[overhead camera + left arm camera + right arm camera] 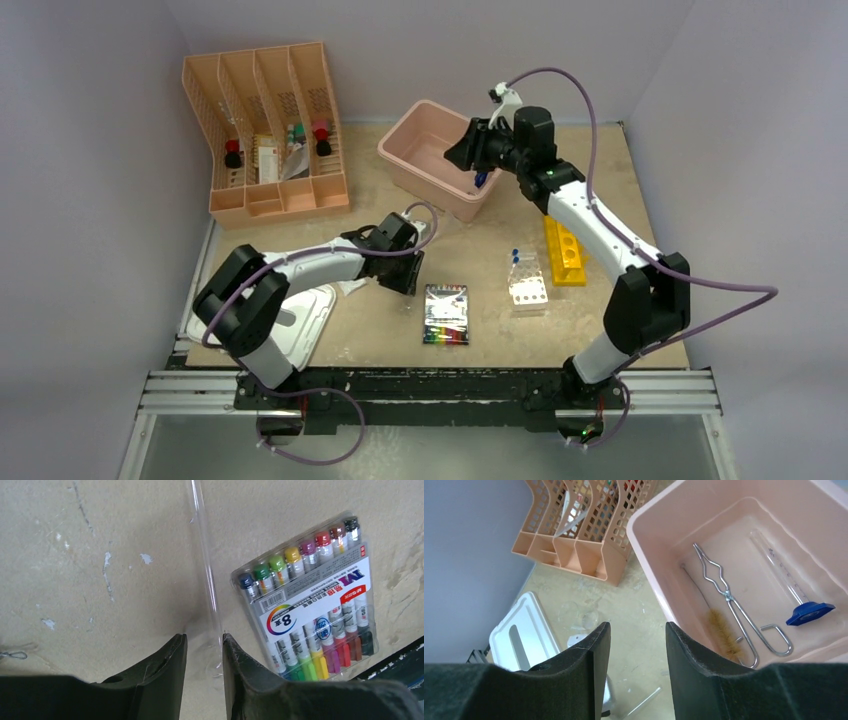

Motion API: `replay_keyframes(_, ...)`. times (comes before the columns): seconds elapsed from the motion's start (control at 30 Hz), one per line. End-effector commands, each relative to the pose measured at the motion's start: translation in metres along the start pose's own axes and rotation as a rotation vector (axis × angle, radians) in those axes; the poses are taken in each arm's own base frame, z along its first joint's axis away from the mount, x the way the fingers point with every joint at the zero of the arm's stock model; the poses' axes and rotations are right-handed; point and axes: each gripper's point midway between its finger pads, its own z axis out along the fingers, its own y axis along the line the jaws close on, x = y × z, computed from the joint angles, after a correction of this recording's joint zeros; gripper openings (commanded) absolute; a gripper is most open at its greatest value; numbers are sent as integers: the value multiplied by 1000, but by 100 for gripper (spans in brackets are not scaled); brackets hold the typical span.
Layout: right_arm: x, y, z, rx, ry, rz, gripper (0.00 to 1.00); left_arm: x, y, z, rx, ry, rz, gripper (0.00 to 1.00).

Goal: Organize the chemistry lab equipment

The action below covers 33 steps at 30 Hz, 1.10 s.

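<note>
From above we see our left tool (405, 268) low over the surface (500, 345) beside the marker pack (446, 315), and the right tool (468, 150) over the pink bin (415, 150); our left wrist view shows the thin glass rod (206, 580) lying flat between part-open, empty jaws, its long axis pointing straight away; our right wrist view shows open, empty jaws above the binned metal tongs (726, 596).

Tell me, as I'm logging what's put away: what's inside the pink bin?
In the pink bin lie metal tongs, a brown bristle brush and a blue-based cylinder on its side. The right gripper covers the near corner.
</note>
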Motion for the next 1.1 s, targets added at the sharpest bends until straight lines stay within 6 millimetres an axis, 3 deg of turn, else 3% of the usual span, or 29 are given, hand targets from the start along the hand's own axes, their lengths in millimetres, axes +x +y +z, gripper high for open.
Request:
replay_keyframes(0.0,-46,26,-25,-47,-153,-43,47,-4,-11,5,37,25,33,31)
replay_keyframes(0.27,-41,22,-24,-31,-137,-33,47,-2,-3,15,-22,55,27,32)
replay_keyframes(0.43,-41,20,-24,-21,-136,-29,47,-1,6,18,-80,71,11,26)
replay_keyframes(0.5,-42,19,-25,-15,-139,-28,47,1,19,20,-157,88,20,24)
replay_keyframes(0.6,-49,21,-35,-4,-188,-47,47,0,41,19,-288,129,68,23)
replay_keyframes(0.77,-65,21,-56,24,-309,-66,48,8,53,19,-383,189,94,22)
replay_keyframes(0.9,-65,19,-62,40,-321,-65,49,15,61,19,-435,205,118,8)
replay_keyframes(0.97,-68,23,-62,23,-339,-73,49,9,62,16,-448,183,125,0)
replay_keyframes(1.07,-67,33,-60,-37,-326,-99,49,-16,59,5,-460,90,121,0)
